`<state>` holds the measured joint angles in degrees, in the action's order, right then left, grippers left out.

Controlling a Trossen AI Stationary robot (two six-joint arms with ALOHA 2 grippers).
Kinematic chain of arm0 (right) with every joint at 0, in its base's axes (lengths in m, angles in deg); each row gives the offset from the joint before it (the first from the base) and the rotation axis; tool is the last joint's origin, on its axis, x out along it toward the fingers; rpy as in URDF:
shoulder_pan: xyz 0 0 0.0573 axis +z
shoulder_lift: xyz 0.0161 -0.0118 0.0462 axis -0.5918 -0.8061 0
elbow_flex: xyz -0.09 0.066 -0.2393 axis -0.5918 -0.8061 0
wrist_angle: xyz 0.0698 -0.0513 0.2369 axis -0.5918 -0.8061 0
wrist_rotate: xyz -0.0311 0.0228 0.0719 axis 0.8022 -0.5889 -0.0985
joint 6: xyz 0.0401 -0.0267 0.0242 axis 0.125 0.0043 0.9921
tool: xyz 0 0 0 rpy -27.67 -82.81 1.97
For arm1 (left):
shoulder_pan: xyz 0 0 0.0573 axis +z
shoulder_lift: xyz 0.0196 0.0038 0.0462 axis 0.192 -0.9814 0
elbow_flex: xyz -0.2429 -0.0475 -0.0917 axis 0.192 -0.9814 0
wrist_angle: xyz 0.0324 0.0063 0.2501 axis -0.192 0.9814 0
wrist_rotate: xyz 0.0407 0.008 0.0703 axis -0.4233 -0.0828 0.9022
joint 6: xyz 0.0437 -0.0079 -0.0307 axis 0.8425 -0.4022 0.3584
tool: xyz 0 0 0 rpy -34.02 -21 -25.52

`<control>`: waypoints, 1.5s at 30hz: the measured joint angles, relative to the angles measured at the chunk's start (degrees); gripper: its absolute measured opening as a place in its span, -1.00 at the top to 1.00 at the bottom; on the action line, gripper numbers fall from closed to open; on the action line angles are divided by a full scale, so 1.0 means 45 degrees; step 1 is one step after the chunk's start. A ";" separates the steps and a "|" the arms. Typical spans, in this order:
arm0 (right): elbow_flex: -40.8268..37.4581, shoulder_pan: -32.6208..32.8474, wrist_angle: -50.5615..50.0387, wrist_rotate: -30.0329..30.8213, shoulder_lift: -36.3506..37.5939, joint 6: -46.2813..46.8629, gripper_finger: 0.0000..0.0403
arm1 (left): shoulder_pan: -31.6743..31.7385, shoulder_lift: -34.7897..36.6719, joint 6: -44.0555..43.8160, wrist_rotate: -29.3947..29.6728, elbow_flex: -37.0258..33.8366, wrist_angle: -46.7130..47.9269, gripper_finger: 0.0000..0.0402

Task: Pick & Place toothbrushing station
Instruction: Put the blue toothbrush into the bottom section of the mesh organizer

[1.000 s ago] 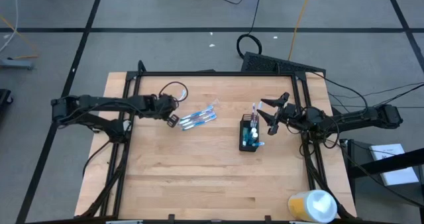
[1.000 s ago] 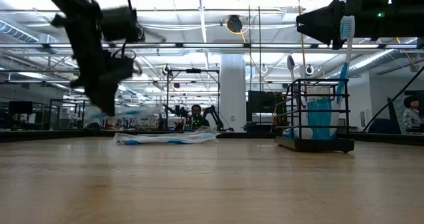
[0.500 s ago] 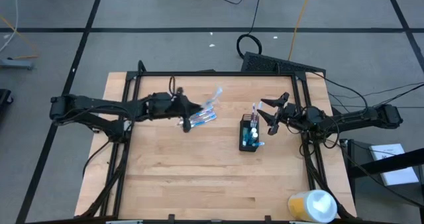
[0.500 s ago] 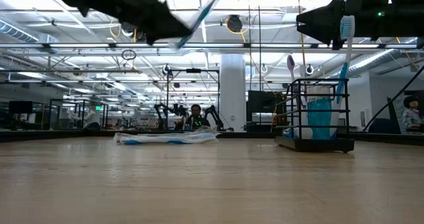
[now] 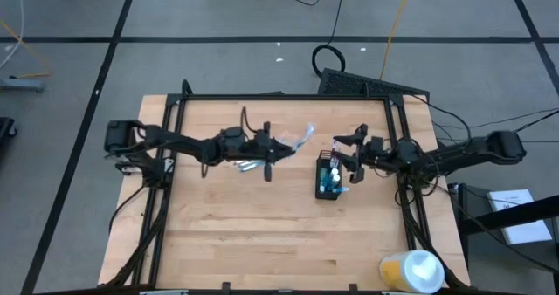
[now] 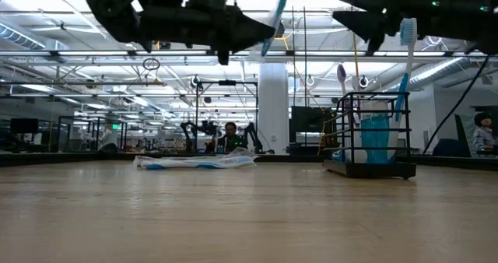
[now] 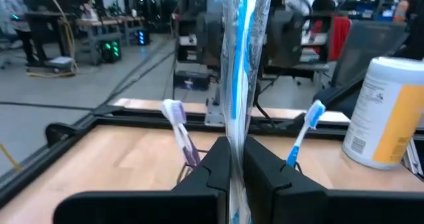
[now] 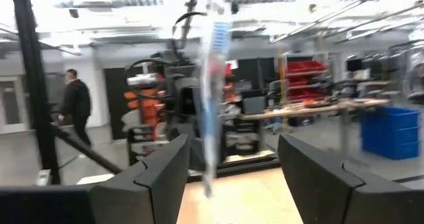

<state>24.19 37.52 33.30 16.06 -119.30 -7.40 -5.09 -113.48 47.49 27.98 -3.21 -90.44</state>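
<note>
My left gripper (image 5: 272, 147) is shut on one wrapped blue-and-white toothbrush (image 5: 301, 138), high above the table and left of the black wire-mesh cup (image 5: 329, 177). The cup stands on its base on the table's right half, with a few toothbrushes (image 6: 406, 53) upright in it. My right gripper (image 5: 348, 155) is open and empty, above the cup's far right side. The other wrapped toothbrushes (image 6: 194, 162) lie flat in a pile on the table, partly hidden under my left arm in the high view. I see no tubes. My left gripper pinches the wrapped toothbrush near one end (image 7: 236, 141) between its two fingers. The fingers come about level from the table's left. The brush is lifted clear and sticks out beyond the fingertips, slanting up toward the cup (image 6: 278, 6).
A yellow-and-white tub (image 5: 410, 270) stands at the table's near right corner. A black frame (image 5: 279, 97) runs along the table's far edge and sides. Bare wood lies in the near half (image 5: 262, 234).
My left gripper has risen from the pile with one wrapped toothbrush and gone toward the table's right, toward the cup. The brush has been lifted clear of the table; the rest of the pile stays. My right gripper has shifted slightly toward the cup, still open.
</note>
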 joint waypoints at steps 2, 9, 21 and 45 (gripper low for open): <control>0.0544 -0.0001 0.0010 -0.0359 -0.0780 0.0268 -0.12 | -0.0044 -0.0338 0.0012 -0.0181 0.0321 0.0234 0.91; 0.2053 -0.0001 0.0170 -0.0649 -0.2755 0.0181 -0.12 | -0.0107 -0.0765 0.0062 -0.0401 0.0677 0.0354 0.91; 0.3153 -0.0019 0.0200 -0.1297 -0.3643 -0.0283 0.07 | -0.0121 -0.0761 0.0062 -0.0386 0.0672 0.0872 0.91; 0.3127 -0.0025 0.0131 -0.1326 -0.3373 -0.1260 0.94 | -0.0194 -0.0725 -0.0853 -0.0350 0.0679 0.1208 0.67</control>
<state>38.26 37.41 33.89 10.09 -134.48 -13.07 -5.97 -116.75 43.65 26.40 -0.15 -85.01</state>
